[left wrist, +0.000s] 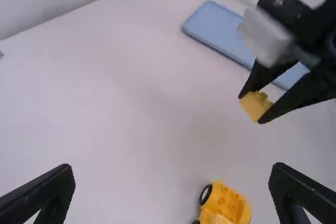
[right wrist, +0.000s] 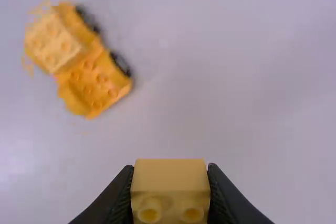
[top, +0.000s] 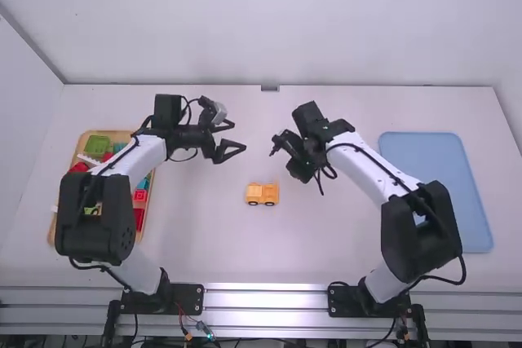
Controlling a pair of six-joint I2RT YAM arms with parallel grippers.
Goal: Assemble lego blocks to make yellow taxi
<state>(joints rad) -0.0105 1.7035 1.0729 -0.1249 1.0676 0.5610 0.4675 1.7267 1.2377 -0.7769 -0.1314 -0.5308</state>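
Step in hand looks to be stacking: the wheeled yellow taxi base (top: 263,194) sits on the white table (top: 326,242) btw. the two arms, w/ one light-yellow studded block (right wrist: 52,43) already on top of part of it & bare studs showing beside that. R gripper (right wrist: 170,168) has a small yellow block (left wrist: 254,105) pinched btw. its fingertips, held up off the table & apart from the car, studs turned roughly back toward the gripper. L gripper (top: 238,137) hangs empty over the table, fingers spread wide, beyond the car as seen from the high view. Off to the L arm's side, the wooden tray (top: 121,134) holds loose blocks in assorted colors; the blue tray (top: 440,177) lies by the R arm. Next move prob. calls for bringing the held block over the car, squaring it to the studs, then pressing straight down; whether it goes on the bare studs or atop the raised block can't be told. Since the base has wheels, it could roll or twist under the push, so the L gripper might usefully steady it. A block set down off-square would prob. sit tilted & need reseating. Assembly seems well along, maybe near its last pcs.
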